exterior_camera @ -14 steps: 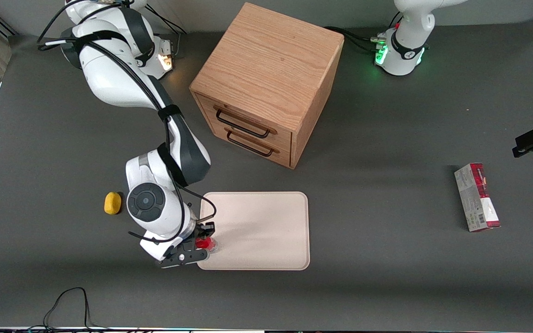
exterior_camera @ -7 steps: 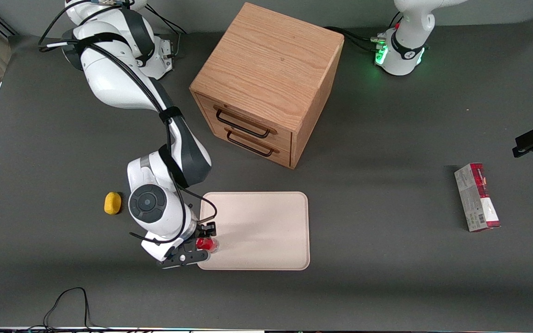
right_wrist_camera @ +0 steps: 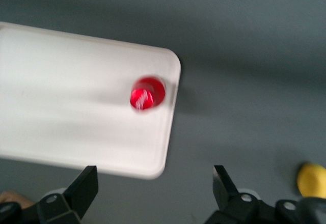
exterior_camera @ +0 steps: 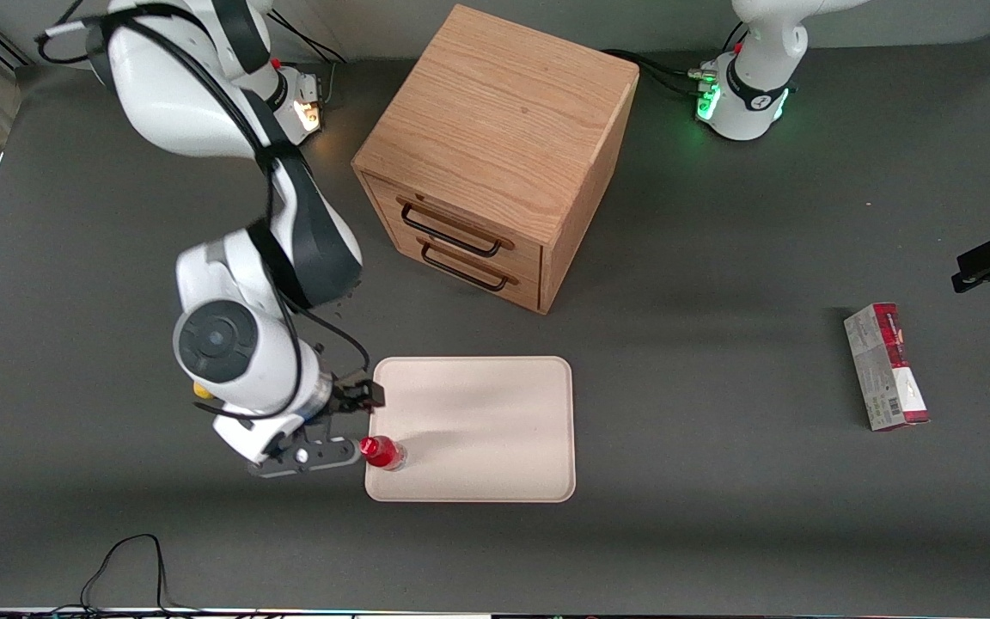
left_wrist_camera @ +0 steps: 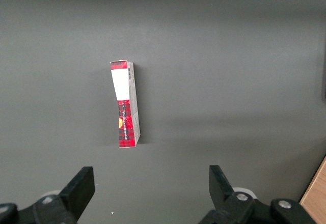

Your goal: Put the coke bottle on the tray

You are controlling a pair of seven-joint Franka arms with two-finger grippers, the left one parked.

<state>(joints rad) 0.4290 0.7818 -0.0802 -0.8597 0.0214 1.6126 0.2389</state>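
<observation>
We see the tray (exterior_camera: 495, 430) lying flat on the dark table (exterior_camera: 718, 533), in the lower middle of the front frame, and the only thing it carries is the coke bottle (exterior_camera: 381, 453), which stands on the tray's surface close to the corner nearest the working arm's end and near the front camera. The bottle stands upright, its long axis vertical and its red cap pointing straight up, so that from the wrist camera we look down on the cap as a red disc (right_wrist_camera: 147, 93) sitting just inside the rounded corner of the tray (right_wrist_camera: 61, 102). The claw (exterior_camera: 342, 424) hangs just beside that corner of the tray, over the bare table, with its two fingers spread wide and nothing between them; in the wrist view the fingertips (right_wrist_camera: 84, 188) stand well apart, and the bottle is clear of both. The wooden drawer cabinet (exterior_camera: 495, 155) fills the upper middle of the front frame, farther from the camera than the tray, with both of its drawers shut, so we cannot tell what they hold. A yellow lemon-shaped thing (right_wrist_camera: 311, 179) lies on the table near the claw, mostly hidden by the arm in the front view. Toward the parked arm's end of the table, at the right of the front frame, a red-and-grey carton (exterior_camera: 885, 367) lies flat.
</observation>
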